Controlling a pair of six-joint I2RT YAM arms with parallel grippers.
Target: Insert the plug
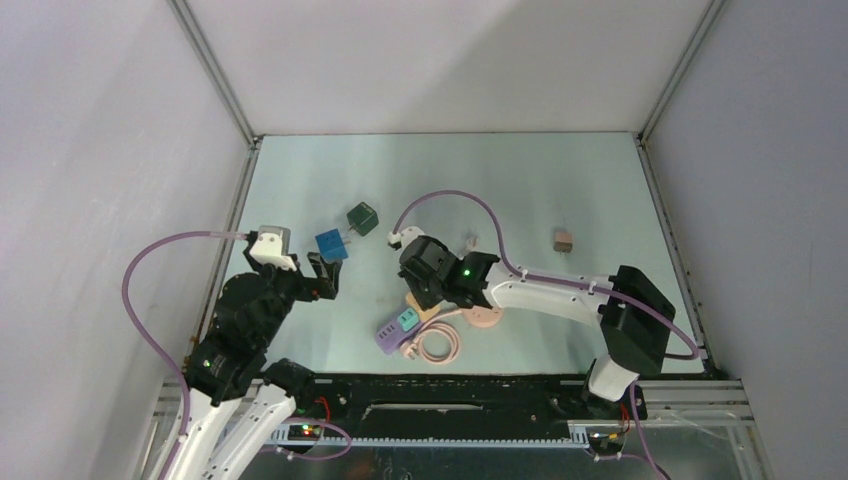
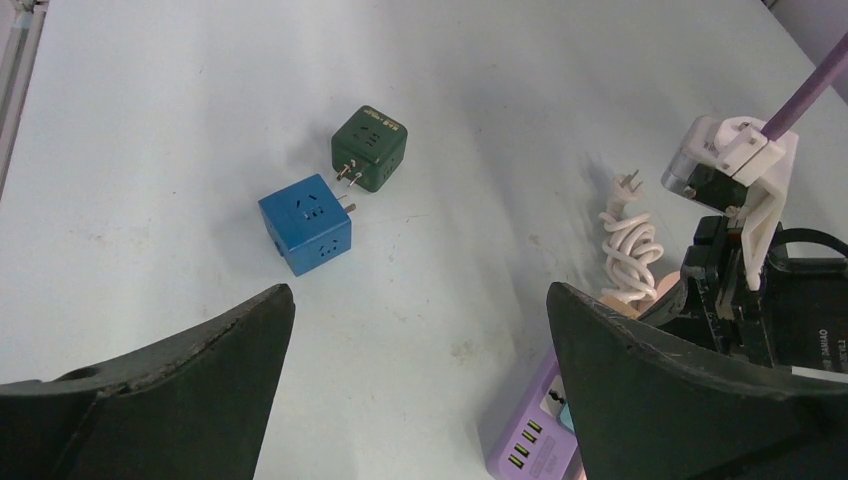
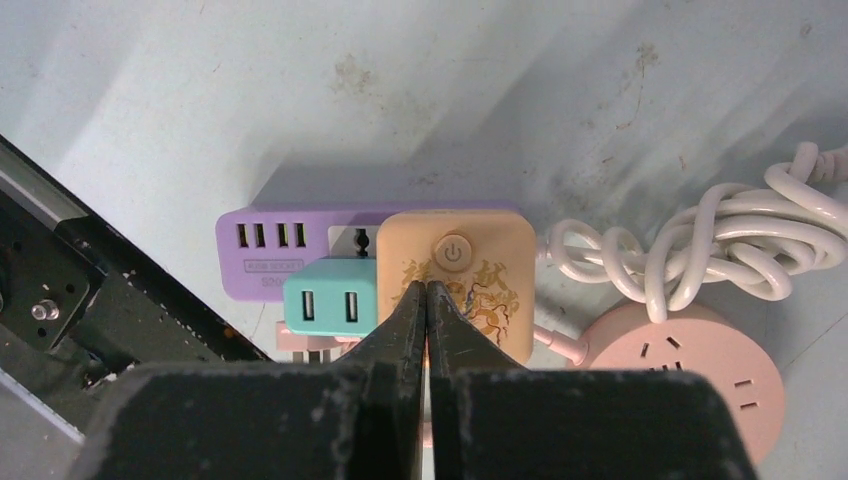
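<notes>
TOP VIEW
- Bench [image 1: 560, 180]: pale surface, walls on three sides.
- L hand [image 1: 325, 272]: fingers spread, nothing btwn them; sits just short of blue cube [image 1: 330, 244].
- Green cube [image 1: 362, 218]: just beyond blue cube, toward the back.
- R hand [image 1: 425, 293]: pointed down over purple strip [image 1: 392, 338]; finger state not readable from here.
- Teal adapter [image 1: 406, 320]: on the strip.
- Round pink socket [image 1: 483, 318]: just R of strip.
- Pink coil [image 1: 437, 346]: near side, touching strip.
- Small brown-pink plug [image 1: 563, 240]: alone, well apart, R side of bench.

L WRIST VIEW
- L hand [image 2: 420, 295]: wide open, empty; fingers [image 2: 180, 400] frame the lower edge.
- Blue cube [image 2: 305, 222]: ahead, socket faces showing.
- Green cube [image 2: 370, 148]: just behind, two prongs aimed at blue cube; touching or not, can't tell.
- Pale cord bundle [image 2: 630, 235]: R of ctr, pronged end on top.
- Purple strip [image 2: 530, 435]: corner only, USB ports visible.

R WRIST VIEW
- R hand [image 3: 428, 290]: closed, fingertips pressed together, holding nothing; tips over the peach plug block.
- Peach plug block [image 3: 480, 265]: square, round power button; on purple strip [image 3: 290, 240], just R of teal adapter [image 3: 330, 305]. Fully seated or not, can't tell.
- Round pink socket [image 3: 690, 365]: lower R.
- Pale cord bundle [image 3: 720, 235]: knotted, just above the socket.
</notes>
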